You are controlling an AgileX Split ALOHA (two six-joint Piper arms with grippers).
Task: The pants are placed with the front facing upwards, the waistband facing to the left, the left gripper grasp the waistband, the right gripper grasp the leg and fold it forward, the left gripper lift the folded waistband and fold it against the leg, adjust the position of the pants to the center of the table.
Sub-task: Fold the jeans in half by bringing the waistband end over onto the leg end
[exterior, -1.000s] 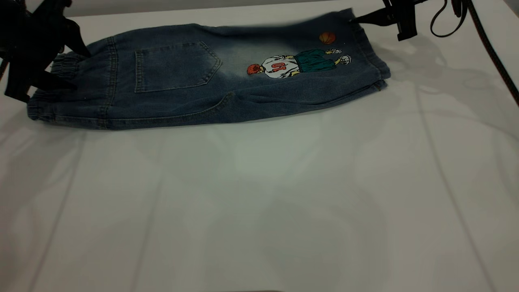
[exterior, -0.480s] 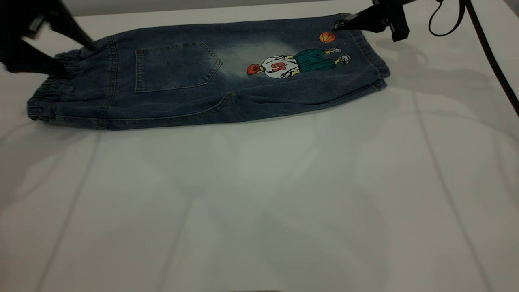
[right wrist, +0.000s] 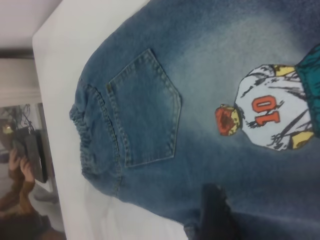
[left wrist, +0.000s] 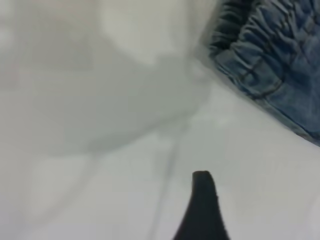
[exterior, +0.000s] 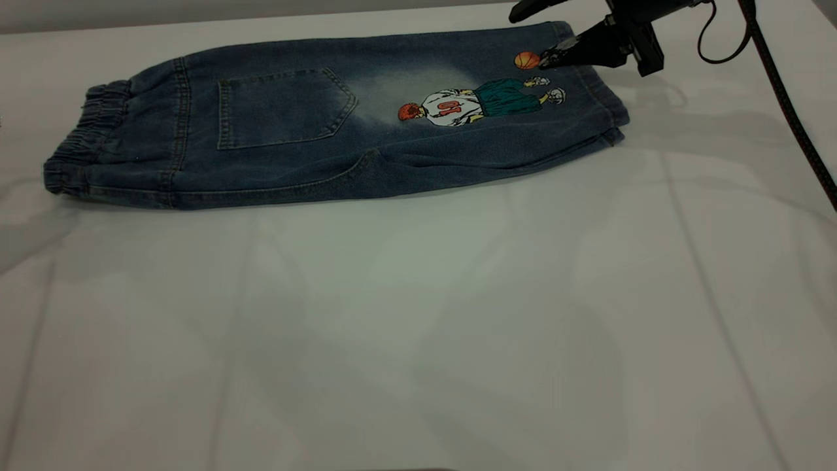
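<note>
Denim pants (exterior: pixel 327 124) lie flat along the far side of the white table (exterior: pixel 418 327), folded lengthwise, with the gathered waistband (exterior: pixel 82 140) at the exterior view's left end and the leg (exterior: pixel 523 98) with its hem at the right end. A patch pocket (exterior: pixel 284 108) faces up, and beyond a pale faded patch sits a cartoon figure (exterior: pixel 477 101) in a white jersey, with an orange ball (exterior: pixel 527 60) beside it. The right gripper (exterior: pixel 546 36) hangs over the leg near the hem, fingers spread apart, the lower tip just beside the ball. In the left wrist view one black finger (left wrist: pixel 202 210) shows above bare table, clear of the waistband (left wrist: pixel 250 55); whether the left gripper is apart or together cannot be told.
</note>
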